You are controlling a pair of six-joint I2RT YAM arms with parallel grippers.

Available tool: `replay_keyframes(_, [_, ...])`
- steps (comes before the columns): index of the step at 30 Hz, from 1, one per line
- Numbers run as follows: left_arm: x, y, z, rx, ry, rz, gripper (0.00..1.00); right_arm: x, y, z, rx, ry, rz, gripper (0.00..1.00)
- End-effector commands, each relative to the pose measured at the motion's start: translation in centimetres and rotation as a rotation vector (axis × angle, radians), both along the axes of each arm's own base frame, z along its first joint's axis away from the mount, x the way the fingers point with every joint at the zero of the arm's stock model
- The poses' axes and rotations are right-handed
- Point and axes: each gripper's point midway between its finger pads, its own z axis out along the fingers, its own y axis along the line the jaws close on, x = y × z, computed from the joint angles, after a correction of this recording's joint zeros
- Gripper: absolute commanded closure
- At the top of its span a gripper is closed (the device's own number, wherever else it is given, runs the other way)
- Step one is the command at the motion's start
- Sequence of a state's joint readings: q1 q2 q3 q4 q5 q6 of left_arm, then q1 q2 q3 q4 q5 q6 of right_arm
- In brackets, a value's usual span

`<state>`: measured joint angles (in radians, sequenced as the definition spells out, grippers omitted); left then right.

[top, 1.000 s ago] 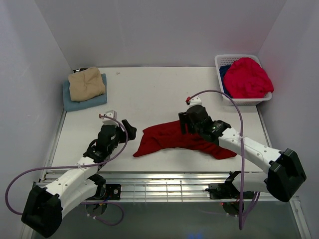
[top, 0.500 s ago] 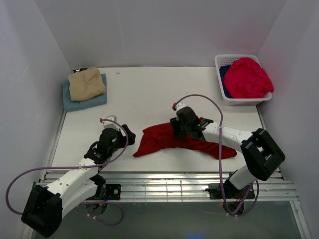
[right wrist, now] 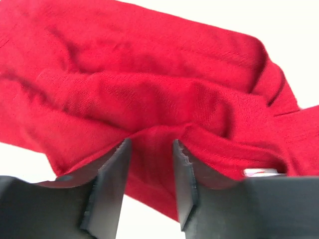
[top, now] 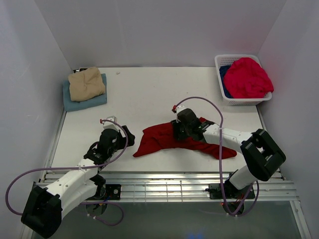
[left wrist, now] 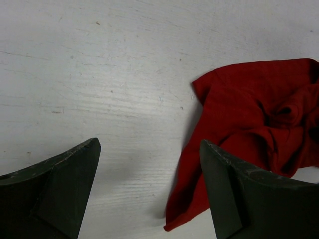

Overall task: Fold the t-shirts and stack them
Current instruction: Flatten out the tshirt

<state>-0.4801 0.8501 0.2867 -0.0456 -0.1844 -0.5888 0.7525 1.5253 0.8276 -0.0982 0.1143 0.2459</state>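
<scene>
A dark red t-shirt (top: 159, 139) lies crumpled and spread at mid-table. My right gripper (top: 179, 130) is pressed down on its middle; in the right wrist view its jaws (right wrist: 149, 142) stand partly open with a fold of the red cloth (right wrist: 149, 74) between them. My left gripper (top: 126, 133) is open and empty, low over the table just left of the shirt's left end (left wrist: 249, 119). A tan t-shirt (top: 86, 83) lies folded on a light blue one (top: 84, 103) at the far left. A bright pinkish-red t-shirt (top: 246, 77) and a deep blue one (top: 225, 74) sit in the basket.
The white lattice basket (top: 234, 58) stands at the far right corner. White walls close in the table on three sides. A metal rail with cables runs along the near edge (top: 164, 186).
My right gripper moved left and down onto the middle of the dark red shirt, then held there. My left gripper edged slightly toward the shirt's left end.
</scene>
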Motion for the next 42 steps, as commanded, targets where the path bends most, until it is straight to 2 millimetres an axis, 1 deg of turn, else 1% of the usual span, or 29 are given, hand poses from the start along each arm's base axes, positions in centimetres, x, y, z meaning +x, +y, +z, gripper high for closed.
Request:
replay_keyframes(1, [0.0,0.2,0.5,-0.002,-0.020,0.012,0.09,-1.1,1.8,2.2,0.101,-0.046,0.091,0.53])
replay_keyframes(2, [0.0,0.2,0.5,-0.001,-0.020,0.011,0.09,-1.3,2.1,2.9,0.118,-0.066,0.119,0.50])
replay_keyframes(3, [0.0,0.2,0.5,-0.002,-0.020,0.012,0.09,-1.9,3.0,4.3,0.164,-0.078,0.170,0.48])
replay_keyframes(4, [0.0,0.2,0.5,-0.004,-0.018,0.011,0.09,-2.1,3.4,5.1,0.181,-0.093,0.190,0.47])
replay_keyframes(6, [0.0,0.1,0.4,-0.008,-0.012,0.014,0.09,-2.7,4.1,6.2,0.203,-0.108,0.243,0.46])
replay_keyframes(8, [-0.1,0.1,0.1,-0.009,-0.004,0.015,0.09,-3.0,4.3,6.4,0.204,-0.106,0.266,0.46])
replay_keyframes(11, [-0.2,0.1,0.1,-0.014,-0.004,0.014,0.09,-3.9,4.5,5.6,0.189,-0.078,0.300,0.47])
replay_keyframes(16, [-0.2,0.1,0.2,-0.013,-0.007,0.013,0.09,-5.1,4.6,2.9,0.159,-0.010,0.309,0.48])
replay_keyframes(18, [-0.2,0.1,0.1,-0.012,-0.007,0.012,0.09,-5.7,5.1,2.0,0.148,-0.001,0.326,0.49])
replay_keyframes(20, [-0.2,0.1,0.1,-0.012,-0.007,0.010,0.09,-5.9,5.5,1.6,0.136,-0.001,0.337,0.49])
replay_keyframes(21, [-0.2,0.1,0.3,-0.014,-0.010,0.010,0.09,-6.2,6.0,1.4,0.129,0.006,0.352,0.49])
replay_keyframes(23, [-0.2,0.1,0.2,-0.012,-0.009,0.010,0.09,-6.8,6.9,1.2,0.119,0.005,0.389,0.49])
replay_keyframes(24, [-0.3,0.1,0.1,-0.011,-0.006,0.008,0.09,-6.7,7.5,1.7,0.124,-0.010,0.401,0.49])
replay_keyframes(26, [-0.3,0.1,0.1,-0.012,-0.007,0.010,0.09,-7.0,8.4,1.8,0.118,-0.024,0.432,0.48])
replay_keyframes(28, [-0.3,0.2,0.1,-0.012,-0.006,0.010,0.09,-7.0,9.1,2.3,0.110,-0.034,0.447,0.48])
replay_keyframes(31, [-0.4,0.2,-0.1,-0.012,-0.003,0.011,0.09,-7.1,9.6,2.0,0.087,-0.035,0.464,0.47])
replay_keyframes(37, [-0.4,0.2,-0.1,-0.007,-0.004,0.010,0.09,-7.0,9.4,0.7,0.018,-0.038,0.456,0.47])
replay_keyframes(38, [-0.4,0.2,0.0,-0.008,-0.005,0.010,0.09,-6.4,9.0,0.3,-0.011,-0.056,0.430,0.47])
replay_keyframes(42, [-0.4,0.3,0.0,-0.007,-0.007,0.009,0.09,-5.8,8.9,0.2,-0.041,-0.089,0.404,0.48])
